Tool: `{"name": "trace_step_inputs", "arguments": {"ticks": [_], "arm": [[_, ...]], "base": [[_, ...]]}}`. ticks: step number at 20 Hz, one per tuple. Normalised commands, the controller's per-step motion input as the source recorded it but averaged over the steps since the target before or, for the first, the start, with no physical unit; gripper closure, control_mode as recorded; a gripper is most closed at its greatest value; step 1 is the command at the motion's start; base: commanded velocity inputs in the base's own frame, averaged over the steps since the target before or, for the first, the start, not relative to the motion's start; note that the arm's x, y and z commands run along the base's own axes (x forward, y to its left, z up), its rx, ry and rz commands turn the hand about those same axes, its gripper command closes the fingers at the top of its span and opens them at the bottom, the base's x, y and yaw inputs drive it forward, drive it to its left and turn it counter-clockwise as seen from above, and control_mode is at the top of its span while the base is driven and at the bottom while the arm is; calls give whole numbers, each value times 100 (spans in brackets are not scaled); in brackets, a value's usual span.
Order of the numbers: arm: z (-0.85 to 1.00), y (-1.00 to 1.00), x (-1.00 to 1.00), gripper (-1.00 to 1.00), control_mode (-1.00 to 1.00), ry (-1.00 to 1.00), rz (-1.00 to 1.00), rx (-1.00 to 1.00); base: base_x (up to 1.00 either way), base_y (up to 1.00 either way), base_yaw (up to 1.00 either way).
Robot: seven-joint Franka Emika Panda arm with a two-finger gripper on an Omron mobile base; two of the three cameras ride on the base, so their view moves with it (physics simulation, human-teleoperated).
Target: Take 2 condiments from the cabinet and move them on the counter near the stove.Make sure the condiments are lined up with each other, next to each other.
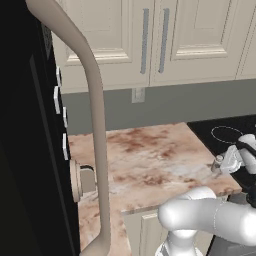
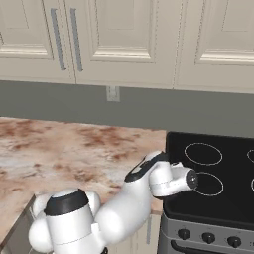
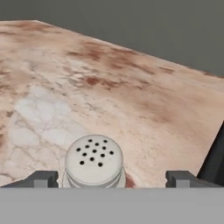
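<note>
So on the far left of the left base view there's a big dark appliance (image 1: 25, 150) with a curvy beige handle (image 1: 95, 130), then the marbled counter (image 1: 150, 160) runs across to the stove (image 2: 218, 168) on the right. The pale shaker (image 3: 94, 161) with the holed rounded cap stands upright on the counter, right by the stove edge, which is where the task wants it. In the hand view the gripper (image 3: 111, 178) sits low over it with the finger tips spread wide on either side, both clear of the bottle, so I'd say it's been set down and let go, not held. In the left base view the shaker (image 1: 218, 161) is just a small pale thing at the hand. The black shaker isn't there, so my guess is that one's next and should go right beside this one.
</note>
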Motion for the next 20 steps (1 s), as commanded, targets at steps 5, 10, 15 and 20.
{"name": "trace_step_inputs", "arguments": {"ticks": [5, 10, 15, 20], "arm": [[47, 0, -1, -100, -100, -12, 0, 0], [61, 2, -5, -100, -100, 0, 0, 0], [50, 46, -9, -100, -100, 10, -3, -2], [7, 90, -27, -100, -100, 2, -22, -4]], "base": [[0, 0, 0], [0, 0, 0], [0, 0, 0], [0, 0, 0]]}}
